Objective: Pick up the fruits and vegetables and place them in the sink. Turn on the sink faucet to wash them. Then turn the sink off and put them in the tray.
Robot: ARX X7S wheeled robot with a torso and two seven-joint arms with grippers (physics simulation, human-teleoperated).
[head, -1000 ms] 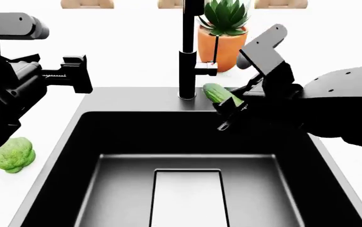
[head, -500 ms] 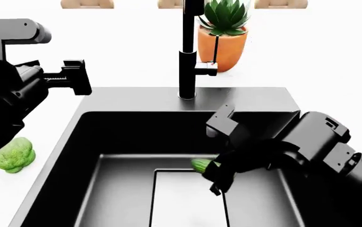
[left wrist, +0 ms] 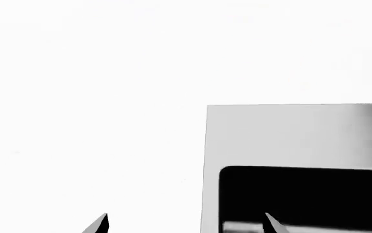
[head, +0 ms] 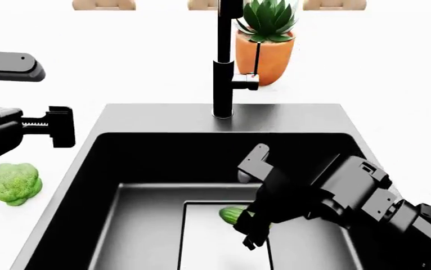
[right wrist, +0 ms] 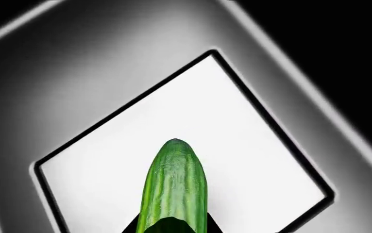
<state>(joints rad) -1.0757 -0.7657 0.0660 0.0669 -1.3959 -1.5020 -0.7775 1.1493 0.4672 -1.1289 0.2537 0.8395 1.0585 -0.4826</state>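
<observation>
The right gripper (head: 247, 225) was reached down inside the sink (head: 163, 115), its fingers closed on the cucumber (head: 232, 215), which was held over the pale drain panel (head: 208, 242) at the basin's bottom. In the right wrist view the cucumber (right wrist: 174, 187) was seen pointing out from the gripper above that panel; whether it touched the panel could not be told. The left gripper (head: 58, 127) was held outside the sink, beside its rim, with its two fingertips (left wrist: 98, 224) spread apart and nothing between them. The broccoli (head: 13, 183) lay on the white counter (head: 65, 67), just outside the sink. The faucet (head: 224, 62) stood behind the sink, with a potted plant (head: 266, 39) beside it.
</observation>
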